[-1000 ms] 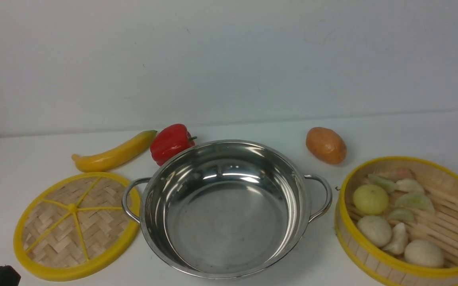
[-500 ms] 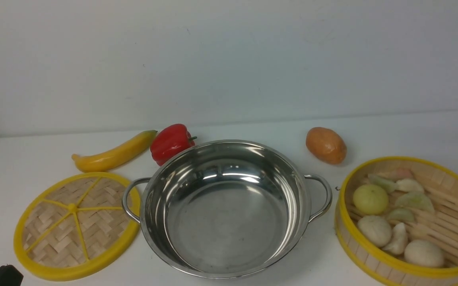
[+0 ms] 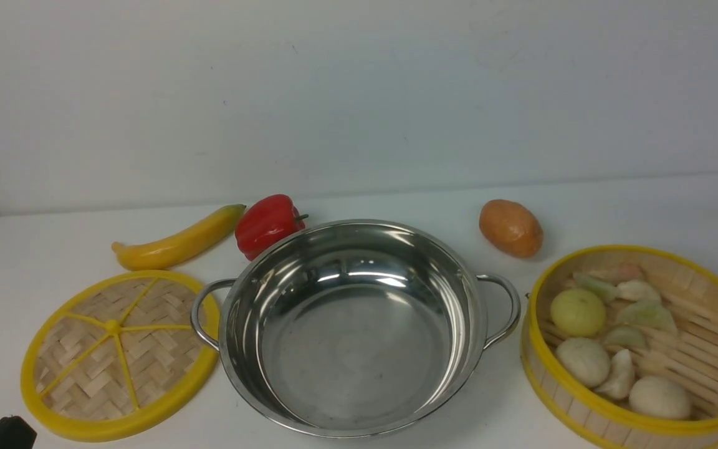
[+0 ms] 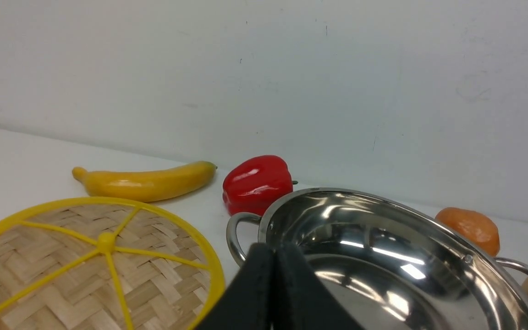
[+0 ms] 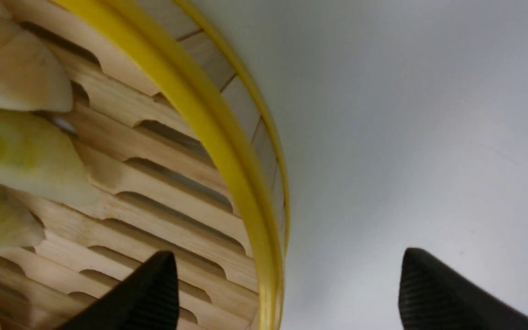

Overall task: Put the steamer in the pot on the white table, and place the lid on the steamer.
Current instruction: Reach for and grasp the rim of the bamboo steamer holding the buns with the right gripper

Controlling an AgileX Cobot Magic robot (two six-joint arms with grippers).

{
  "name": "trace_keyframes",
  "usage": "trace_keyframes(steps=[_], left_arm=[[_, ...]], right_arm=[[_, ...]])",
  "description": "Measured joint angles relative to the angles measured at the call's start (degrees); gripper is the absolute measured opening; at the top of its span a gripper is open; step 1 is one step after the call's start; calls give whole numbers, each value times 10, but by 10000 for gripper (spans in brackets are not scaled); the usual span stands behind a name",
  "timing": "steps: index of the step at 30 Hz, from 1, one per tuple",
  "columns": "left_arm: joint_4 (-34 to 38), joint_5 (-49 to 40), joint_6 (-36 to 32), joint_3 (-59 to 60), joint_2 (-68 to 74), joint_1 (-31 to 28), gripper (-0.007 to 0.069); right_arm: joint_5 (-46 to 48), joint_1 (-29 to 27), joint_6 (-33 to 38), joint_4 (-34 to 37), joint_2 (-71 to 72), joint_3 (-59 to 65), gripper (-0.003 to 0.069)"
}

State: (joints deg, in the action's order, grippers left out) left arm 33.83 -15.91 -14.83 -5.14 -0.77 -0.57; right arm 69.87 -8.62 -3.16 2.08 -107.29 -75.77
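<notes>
Steamer [image 3: 630,251] rim sits between the parted fingers [image 5: 154,293] of the right tool [image 5: 289,256] (left tool [image 4: 274,251] closed); one pot [image 3: 253,324], one lid [image 3: 116,355], seemingly nine dumplings [image 3: 583,362].

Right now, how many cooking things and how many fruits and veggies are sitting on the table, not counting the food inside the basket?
Cooking things: 3 (pot, steamer, lid)
Fruits and veggies: 3 (banana, red pepper, potato)
Total: 6

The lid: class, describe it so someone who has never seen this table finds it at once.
Start at the big steel pot mid-table. Beside its left handle lies the lid, a flat woven-bamboo disc. Unlike the deep yellow-rimmed steamer opposite, it has five yellow spokes and a knob.
</notes>
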Motion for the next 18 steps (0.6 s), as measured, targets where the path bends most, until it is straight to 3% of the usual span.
trace_keyframes(steps=[6, 12, 14, 15, 17, 18], left_arm=[[0, 0, -3, 0, 0, 0, -64], [0, 0, -6, 0, 0, 0, -64], [0, 0, -6, 0, 0, 0, -64], [0, 0, -6, 0, 0, 0, -64], [0, 0, -6, 0, 0, 0, -64], [0, 0, -6, 0, 0, 0, -64]], right_arm=[[-1, 4, -15, -21, -26, 0, 625], [-2, 4, -12, -1, -68, -1, 536], [0, 4, 2, 10, -71, -4, 447], [0, 4, 18, 21, -74, -6, 354], [0, 4, 32, 32, -75, -6, 239], [2, 4, 37, 27, -75, -7, 140]])
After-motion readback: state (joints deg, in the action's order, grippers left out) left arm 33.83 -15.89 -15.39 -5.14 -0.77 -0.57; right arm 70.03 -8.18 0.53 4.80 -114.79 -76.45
